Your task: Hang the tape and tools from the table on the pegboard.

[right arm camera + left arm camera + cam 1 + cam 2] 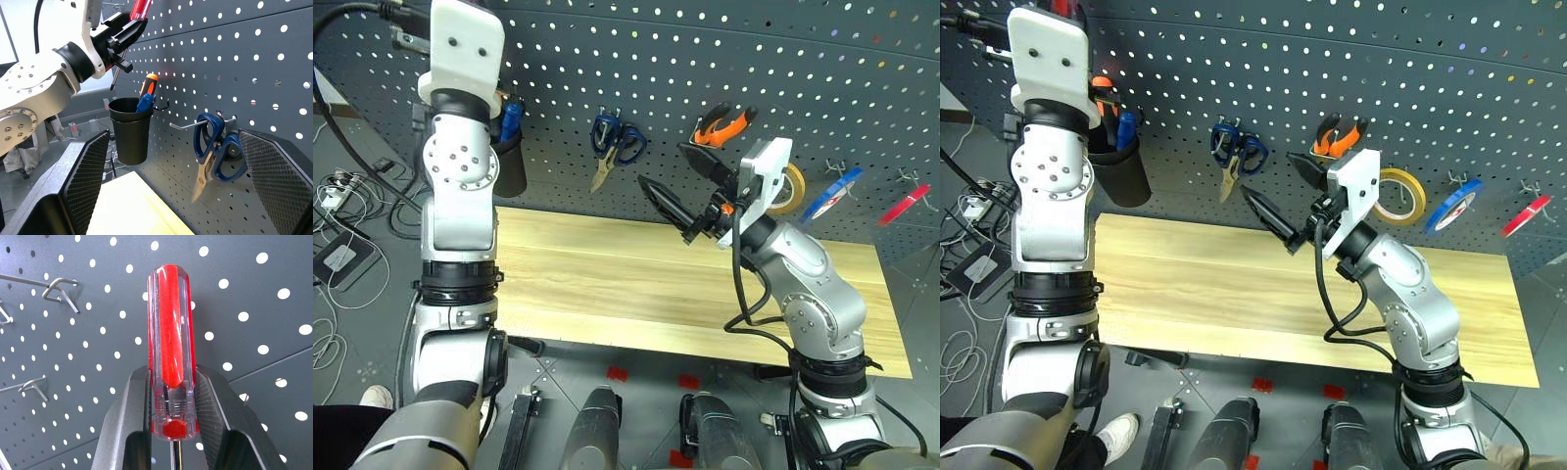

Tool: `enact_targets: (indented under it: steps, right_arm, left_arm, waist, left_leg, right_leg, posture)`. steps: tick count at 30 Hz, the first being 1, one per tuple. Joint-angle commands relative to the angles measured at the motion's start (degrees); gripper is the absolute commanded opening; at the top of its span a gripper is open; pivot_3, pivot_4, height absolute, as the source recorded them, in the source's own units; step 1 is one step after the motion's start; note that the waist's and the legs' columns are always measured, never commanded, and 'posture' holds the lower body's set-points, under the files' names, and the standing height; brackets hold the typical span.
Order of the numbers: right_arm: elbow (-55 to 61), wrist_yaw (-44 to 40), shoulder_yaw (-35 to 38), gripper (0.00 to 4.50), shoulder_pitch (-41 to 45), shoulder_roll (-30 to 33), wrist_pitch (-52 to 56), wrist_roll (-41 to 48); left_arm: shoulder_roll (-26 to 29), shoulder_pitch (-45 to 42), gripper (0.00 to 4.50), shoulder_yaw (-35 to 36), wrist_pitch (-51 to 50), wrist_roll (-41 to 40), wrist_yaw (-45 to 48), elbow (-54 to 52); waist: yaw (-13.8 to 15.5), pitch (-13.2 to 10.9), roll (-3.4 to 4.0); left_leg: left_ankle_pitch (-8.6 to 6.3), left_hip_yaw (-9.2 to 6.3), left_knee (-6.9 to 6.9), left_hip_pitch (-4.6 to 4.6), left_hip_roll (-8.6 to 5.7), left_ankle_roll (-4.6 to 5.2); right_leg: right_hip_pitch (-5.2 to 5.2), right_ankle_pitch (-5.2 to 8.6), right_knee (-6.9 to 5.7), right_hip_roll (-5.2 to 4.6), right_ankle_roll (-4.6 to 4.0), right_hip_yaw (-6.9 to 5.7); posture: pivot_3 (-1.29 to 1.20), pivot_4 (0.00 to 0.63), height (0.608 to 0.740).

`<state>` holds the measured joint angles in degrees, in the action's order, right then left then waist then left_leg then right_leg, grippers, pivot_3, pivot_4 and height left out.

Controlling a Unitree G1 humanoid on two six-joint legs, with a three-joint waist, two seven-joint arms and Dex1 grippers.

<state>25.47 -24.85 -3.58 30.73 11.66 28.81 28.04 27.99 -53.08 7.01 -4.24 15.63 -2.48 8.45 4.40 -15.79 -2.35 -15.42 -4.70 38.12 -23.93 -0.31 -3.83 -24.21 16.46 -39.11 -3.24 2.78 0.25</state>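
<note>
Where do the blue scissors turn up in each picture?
Left eye view: blue scissors hang on the pegboard, upper middle.
Right eye view: scissors, upper middle too.
Left wrist view: not in it.
Right wrist view: scissors on a hook near the black cup.
Shared landmark: the black cup.

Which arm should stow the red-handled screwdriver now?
Left. Its gripper is already shut on the red-handled screwdriver, held above the black cup on the pegboard. The right gripper is open and empty.
</note>
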Motion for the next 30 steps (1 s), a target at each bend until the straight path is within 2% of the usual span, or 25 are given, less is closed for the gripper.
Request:
enact_targets:
  steps: [1,11,21,30]
  right_arm:
    - [3.4,0.8,0.3,4.50,1.5,-0.2,0.7,1.3]
    - [3.4,0.5,-0.1,4.50,1.1,0.2,1.4,1.2]
    - [3.4,-1.2,-0.4,4.50,-1.0,1.8,0.7,0.9]
    - [4.9,1.1,1.8,4.50,2.6,-0.9,3.1,5.9]
  left_arm:
    - [1.0,-2.1,0.89,0.5,5.1,-0.3,-1.6,2.8]
    - [0.0,-2.2,0.89,0.5,12.0,-1.7,-3.1,10.7]
    - [0.1,1.1,0.89,2.0,9.7,-4.0,-3.6,10.1]
    - [0.6,3.0,0.89,2.4,8.3,-4.7,-3.6,8.3]
  waist:
    - [0.0,0.0,0.00]
    - [-0.3,0.0,0.00]
    - [-1.1,0.0,0.00]
    - [-1.4,0.1,-0.01]
  left_leg:
    - [0.00,0.00,0.00,0.00,0.00,0.00]
    - [0.00,0.00,0.05,0.00,0.00,0.00]
    - [0.00,-0.02,0.11,-0.01,0.01,0.00]
    - [0.00,-0.02,0.16,0.00,0.01,0.01]
  right_leg:
    - [0.00,0.00,-0.01,0.00,0.00,0.00]
    - [-0.02,0.00,-0.08,0.00,0.00,-0.01]
    - [-0.06,0.00,-0.46,0.00,0.00,-0.06]
    - [-0.11,0.00,-0.65,-0.02,0.00,-0.10]
  posture:
    - [0.19,0.177,0.740]
    - [0.17,0.186,0.740]
    - [0.17,0.186,0.740]
    - [0.18,0.185,0.740]
